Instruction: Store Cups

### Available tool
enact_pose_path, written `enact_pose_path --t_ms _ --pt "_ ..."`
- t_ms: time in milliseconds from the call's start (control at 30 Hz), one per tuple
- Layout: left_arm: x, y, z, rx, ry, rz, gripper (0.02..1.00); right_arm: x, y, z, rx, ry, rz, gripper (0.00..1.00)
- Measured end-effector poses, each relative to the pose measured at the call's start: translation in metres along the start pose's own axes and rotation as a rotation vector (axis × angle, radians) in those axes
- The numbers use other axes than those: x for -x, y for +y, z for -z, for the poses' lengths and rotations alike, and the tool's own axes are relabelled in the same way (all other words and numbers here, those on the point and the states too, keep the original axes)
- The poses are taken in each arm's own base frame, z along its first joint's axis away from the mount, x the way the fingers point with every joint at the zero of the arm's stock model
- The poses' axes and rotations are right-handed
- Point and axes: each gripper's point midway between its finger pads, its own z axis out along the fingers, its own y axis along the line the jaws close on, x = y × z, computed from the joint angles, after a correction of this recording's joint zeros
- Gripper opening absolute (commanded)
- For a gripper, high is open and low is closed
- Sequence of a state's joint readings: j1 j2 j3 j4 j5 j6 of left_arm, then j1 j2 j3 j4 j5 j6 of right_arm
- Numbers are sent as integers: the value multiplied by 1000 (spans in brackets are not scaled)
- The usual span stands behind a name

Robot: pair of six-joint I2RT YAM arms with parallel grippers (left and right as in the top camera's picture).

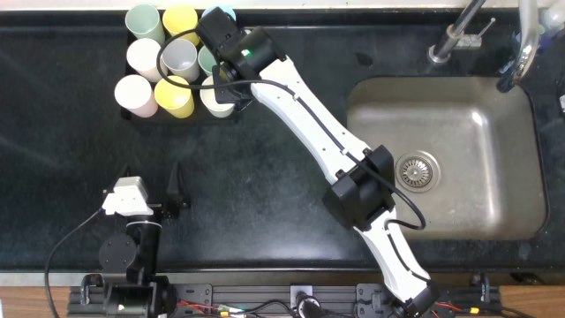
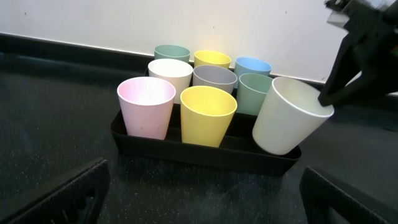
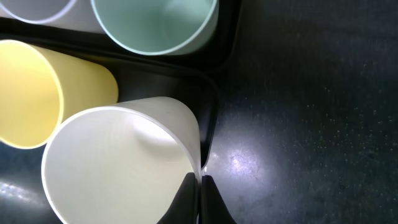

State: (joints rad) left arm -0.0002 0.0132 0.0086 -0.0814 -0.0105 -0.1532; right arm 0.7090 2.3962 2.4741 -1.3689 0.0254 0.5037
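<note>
— Black fingers of the right gripper (image 3: 199, 182): pinching what?
— The rim of the cream cup (image 3: 118, 168), clamped tight. It leans tilted in a corner slot of the black tray (image 2: 205, 158), beside a yellow cup (image 2: 207, 115).
— And the left gripper (image 2: 205, 194)?
— Spread wide, holding nothing. The cream cup's base shows above the tray wall.

Steel sink (image 1: 459, 124) w/ round drain (image 1: 417, 170) in its floor is set in a black speckled countertop (image 1: 71, 141), which runs off to sink's left & along its front. Faucet (image 1: 455, 35) stands at sink's back rim. Pale wall (image 2: 124, 25) rises behind the counter. Wood strip (image 1: 26, 296) lies beyond counter's front edge, well left of sink. Light leaves a bright spot (image 3: 239, 163) on the counter.
</note>
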Motion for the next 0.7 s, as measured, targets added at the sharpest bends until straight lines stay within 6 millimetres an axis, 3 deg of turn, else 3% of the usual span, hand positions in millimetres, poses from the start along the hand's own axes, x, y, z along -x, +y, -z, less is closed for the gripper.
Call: enact_pose_path --t_ms 700 --pt "0 0 0 0 0 0 1000 -4 -3 -18 -18 28 -1 45"
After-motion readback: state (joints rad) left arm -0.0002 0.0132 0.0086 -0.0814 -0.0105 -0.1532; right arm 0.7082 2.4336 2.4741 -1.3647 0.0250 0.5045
